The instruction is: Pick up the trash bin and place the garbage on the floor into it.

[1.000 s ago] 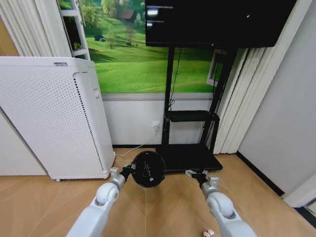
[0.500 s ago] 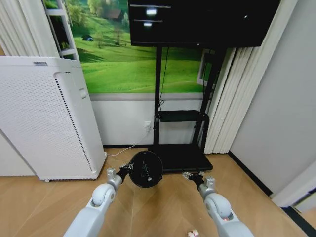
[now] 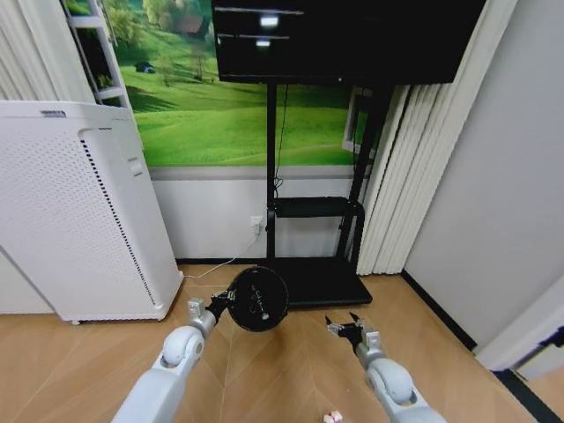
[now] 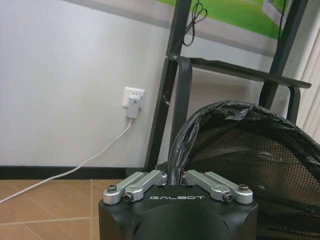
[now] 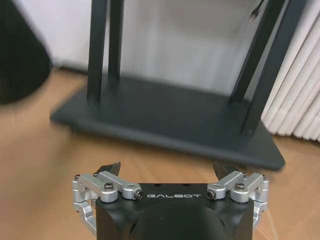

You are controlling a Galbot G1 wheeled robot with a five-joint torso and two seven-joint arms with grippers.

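Your view has swung right since a second ago. Your left gripper [image 3: 220, 302] clamps the small black mesh trash bin's [image 3: 258, 300] rim, held above the floor; your right gripper [image 3: 345, 324] hangs spread wide, empty.

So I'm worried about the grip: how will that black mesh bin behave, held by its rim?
The black round mesh trash bin looks light: the left claw carries it alone, pinching the rim. Held at one edge, it is tipped sideways and may swing. The black bag liner over the rim looks thin, possibly slippery.
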